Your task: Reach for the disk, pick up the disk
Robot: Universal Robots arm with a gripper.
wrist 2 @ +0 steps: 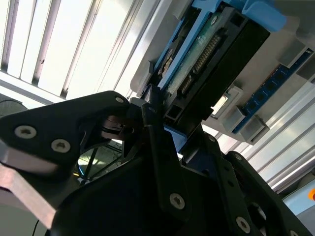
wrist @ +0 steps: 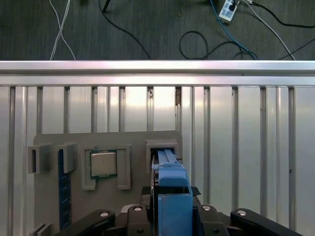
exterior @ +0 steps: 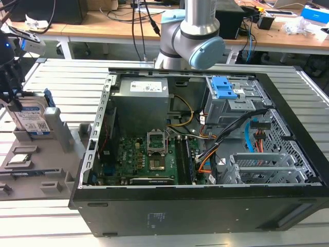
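- Standing on edge in a slot of the holder (exterior: 61, 144), the disk (exterior: 32, 119) is a flat silver metal slab with a white-and-blue label, at 9 o'clock from the case (exterior: 205, 206) in the exterior view.
- Its blue plastic bracket (wrist: 173, 182) runs along the upper edge; the second wrist view shows a row of connector pins on one narrow end.
- The gripper (wrist: 172, 194) straddles the disk, its matte black jaws closed against the two broad faces with no gap showing, and the disk is not yet lifted out of its slot.
- The holder is a smooth grey moulded plate with raised blocks and recesses.
- A square chip (wrist: 103, 163) with a dull metal lid lies flat in a square recess beside the disk's slot.
- The table (wrist: 236, 147) is ribbed aluminium with long parallel grooves.
- The case is a black box lying open, with a green board and bundled cables inside.
- The arm (exterior: 198, 31), with a grey tube and a rounded pale-blue cap, rises at 12 o'clock of the case.
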